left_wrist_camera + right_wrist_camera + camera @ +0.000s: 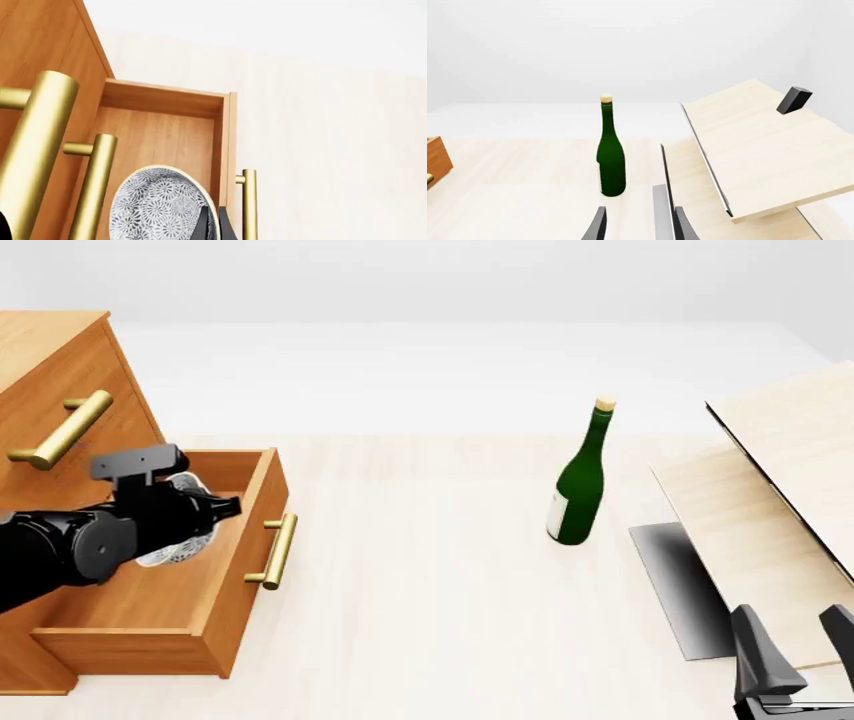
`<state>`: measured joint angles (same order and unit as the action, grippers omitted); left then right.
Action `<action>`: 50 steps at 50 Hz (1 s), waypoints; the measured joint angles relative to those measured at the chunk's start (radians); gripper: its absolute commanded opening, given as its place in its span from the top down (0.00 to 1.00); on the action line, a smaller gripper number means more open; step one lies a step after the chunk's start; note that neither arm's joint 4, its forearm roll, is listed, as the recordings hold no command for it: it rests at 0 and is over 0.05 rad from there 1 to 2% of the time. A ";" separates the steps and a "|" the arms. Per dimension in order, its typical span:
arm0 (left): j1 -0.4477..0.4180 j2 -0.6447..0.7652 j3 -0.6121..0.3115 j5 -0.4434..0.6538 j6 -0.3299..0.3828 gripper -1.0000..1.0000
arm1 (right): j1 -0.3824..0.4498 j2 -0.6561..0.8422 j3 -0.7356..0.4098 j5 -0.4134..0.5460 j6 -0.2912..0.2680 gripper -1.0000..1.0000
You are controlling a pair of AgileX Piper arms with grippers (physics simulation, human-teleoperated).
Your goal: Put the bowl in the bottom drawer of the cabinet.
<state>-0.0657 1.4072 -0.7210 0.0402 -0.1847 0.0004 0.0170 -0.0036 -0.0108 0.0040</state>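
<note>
The orange-brown cabinet [60,370] stands at the far left with its bottom drawer [251,575] pulled out. My left gripper [214,508] is shut on the rim of the small speckled white bowl [171,548], holding it tilted over the drawer's inside. In the left wrist view the bowl [157,205] shows its patterned inside, with my gripper [213,222] pinching its edge above the drawer floor [160,135]. I cannot tell whether the bowl touches the floor. My right gripper [801,640] stands open and empty at the near right, seen also in its own wrist view [640,227].
A green bottle [581,480] stands upright mid-table, ahead of the right gripper [610,160]. Pale wood panels [787,470] lean at the right, with a black block [794,99] on top. Brass bar handles [93,185] of the upper drawers jut out close to the left gripper.
</note>
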 measured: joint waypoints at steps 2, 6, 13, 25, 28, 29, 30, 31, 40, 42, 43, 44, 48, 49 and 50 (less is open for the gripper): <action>0.000 0.007 0.002 -0.007 -0.002 1.00 | 0.000 0.000 0.000 0.000 0.000 0.00; 0.002 0.016 0.003 -0.012 -0.004 1.00 | 0.000 0.000 0.000 0.000 0.000 0.00; 0.010 0.031 0.010 -0.029 -0.005 1.00 | 0.000 0.000 0.000 0.000 0.000 0.00; 0.035 0.041 0.016 -0.036 0.007 1.00 | 0.000 0.000 0.000 0.000 0.000 0.00; 0.041 0.048 0.020 -0.044 0.013 1.00 | 0.000 0.000 0.000 0.000 0.000 0.00; 0.043 0.050 0.020 -0.046 0.015 1.00 | 0.000 0.000 0.000 0.000 0.000 0.00; 0.045 0.052 0.021 -0.048 0.017 1.00 | 0.000 0.000 0.000 0.000 0.000 0.00; 0.047 0.053 0.022 -0.050 0.019 1.00 | 0.000 0.000 0.000 0.000 0.000 0.00; 0.065 0.067 0.028 -0.063 0.034 1.00 | 0.000 0.000 0.000 0.000 0.000 0.00; 0.069 0.069 0.030 -0.065 0.037 1.00 | 0.000 0.000 0.000 0.000 0.000 0.00; 0.070 0.070 0.030 -0.064 0.038 1.00 | 0.000 0.000 0.000 0.000 0.000 0.00; 0.072 0.071 0.031 -0.066 0.039 1.00 | 0.000 0.000 0.000 0.000 0.000 0.00; 0.077 0.074 0.034 -0.070 0.042 1.00 | 0.000 0.000 0.000 0.000 0.000 0.00; 0.078 0.076 0.035 -0.072 0.042 1.00 | 0.000 0.000 0.000 0.000 0.000 0.00; 0.079 0.075 0.034 -0.069 0.044 1.00 | 0.000 0.000 0.000 0.000 0.000 0.00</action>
<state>0.0135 1.4824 -0.6866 -0.0286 -0.1409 0.0003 0.0169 -0.0036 -0.0108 0.0041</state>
